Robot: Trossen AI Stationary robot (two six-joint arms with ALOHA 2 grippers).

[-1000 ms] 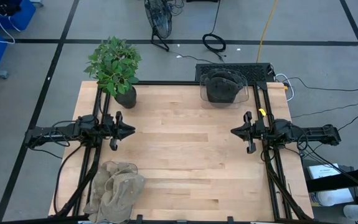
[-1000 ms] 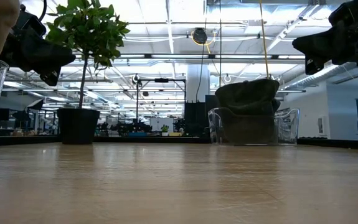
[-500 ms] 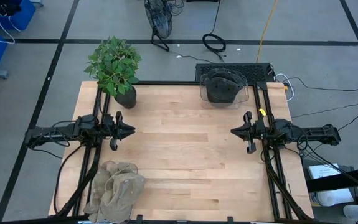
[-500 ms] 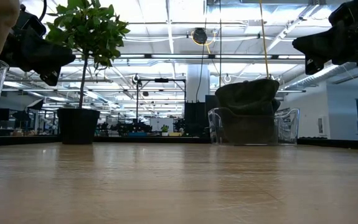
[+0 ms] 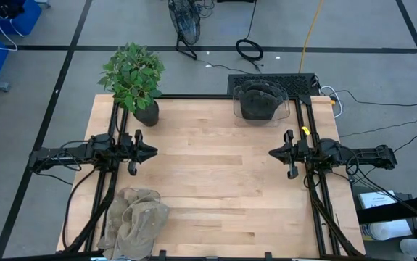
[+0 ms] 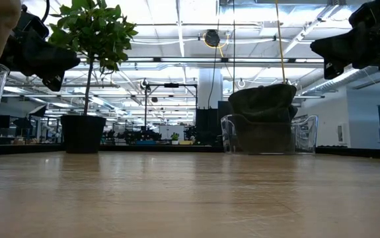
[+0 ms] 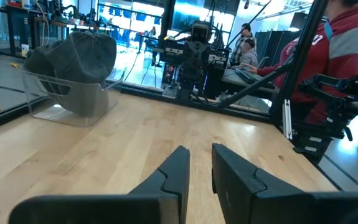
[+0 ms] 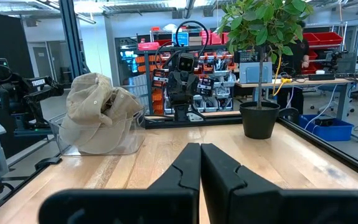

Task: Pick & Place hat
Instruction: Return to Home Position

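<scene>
Black cap [image 5: 260, 101] sits in its clear bin [image 5: 286, 112], upper right of the high view, and brown cap [image 5: 137, 217] lies lower left. Both look soft and light, so the stiffer brim seems the best hold. Left pincer [image 5: 150, 151] hovers mid-left, empty, fingers narrowly apart. Right pincer [image 5: 273, 153] is mid-right, pressed together.

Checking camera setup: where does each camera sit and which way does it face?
High: overhead, looking straight down on the table; both arms, left gripper and right gripper, show.
Low: table height, level toward potted plant and black cap; arms overhead.
Left wrist: faces black cap; own fingers slightly apart.
Right wrist: faces tan cap and potted plant; own fingers shut.
Shared: low and left wrist both see the black cap.
</scene>
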